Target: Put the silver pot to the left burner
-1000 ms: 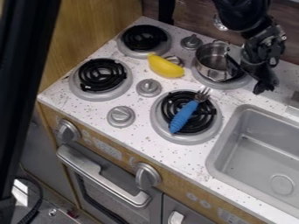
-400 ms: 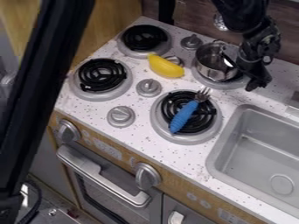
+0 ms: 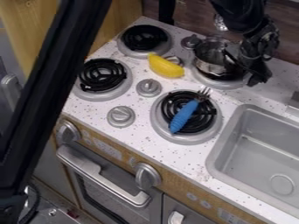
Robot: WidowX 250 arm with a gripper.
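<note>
One camera view shows the silver pot (image 3: 211, 65) at nine o'clock from the tool (image 3: 244, 68), the two touching, up between one and two o'clock in the view. The tool is closed on the pot's near-side wall, at the pot's three o'clock, with one finger inside the rim and the other outside. The pot is over the burner (image 3: 234, 84) at one to two o'clock; whether its base touches the coil, I cannot tell. Its metal is smooth and shiny, the body round and straight-walled, the mouth open.

The other burners are black spiral coils in round, dull grey pans: one (image 3: 102, 75) between ten and eleven o'clock, one (image 3: 144, 37) at twelve, and one (image 3: 169, 133) just to the three o'clock side of the middle. Across that last coil lies a fork (image 3: 184, 116), its ribbed handle blue, its metal tines pointing to one o'clock. A smooth, curved yellow banana (image 3: 166, 67) lies near the pot, at its nine o'clock. The bench (image 3: 175, 155) is white with dark speckles, with a wood-grain front; rounded grey knobs (image 3: 121, 116) stand on it. At four o'clock is a matt grey sink (image 3: 257, 151) with rounded corners; at seven, a thick grey oven handle (image 3: 102, 176).
</note>
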